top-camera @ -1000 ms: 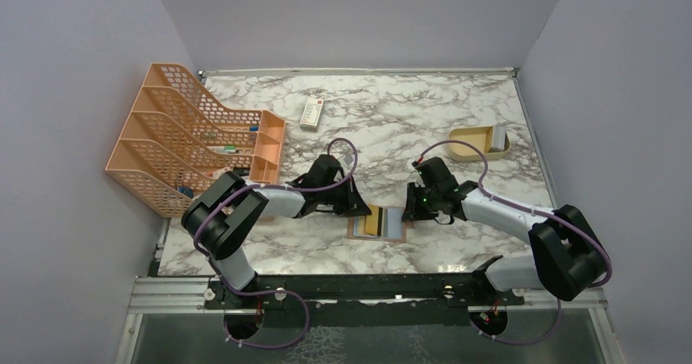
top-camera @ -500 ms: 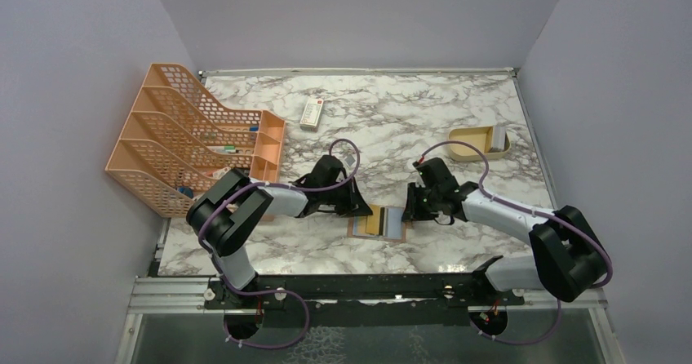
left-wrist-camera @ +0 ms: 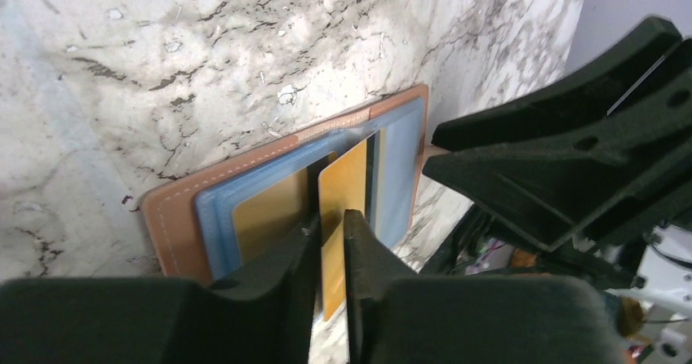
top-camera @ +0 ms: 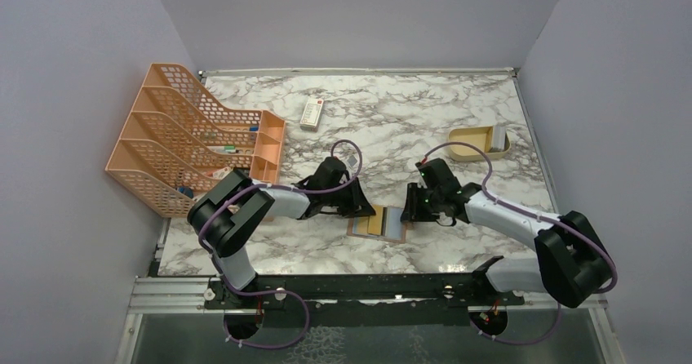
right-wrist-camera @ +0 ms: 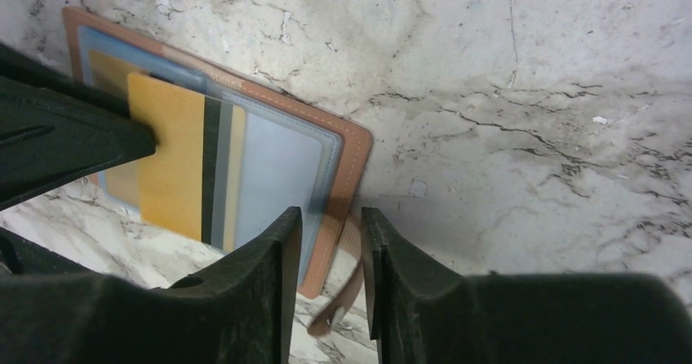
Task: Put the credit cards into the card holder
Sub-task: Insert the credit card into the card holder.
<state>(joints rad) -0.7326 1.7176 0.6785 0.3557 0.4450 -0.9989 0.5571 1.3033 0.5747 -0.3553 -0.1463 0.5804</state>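
The left gripper (left-wrist-camera: 330,221) is opening at the near end of a gold card (left-wrist-camera: 343,176), fingers slightly apart on either side of it. The card reaches forward from the fingertips over the middle of the open holder (left-wrist-camera: 175,217); whether its far edge has entered a slot cannot be told. The holder lies flat on the table (top-camera: 408,119) just ahead of and below this gripper, brown rim outside, pale blue lining inside. Another gold card (left-wrist-camera: 269,213) sits in the pocket to the left of the first one.

Directly across the holder, the right gripper (right-wrist-camera: 330,217) faces the left one, its fingers apart and nothing between them. They hang over the holder's edge nearest that gripper, and the tab (right-wrist-camera: 336,308) shows in the gap below; whether they touch the holder cannot be told.

Well beyond the left gripper and off to its left stands the orange rack (top-camera: 196,135), with a white remote (top-camera: 312,113) farther back. Well beyond the right gripper, to its right, is a tan tray (top-camera: 477,144).
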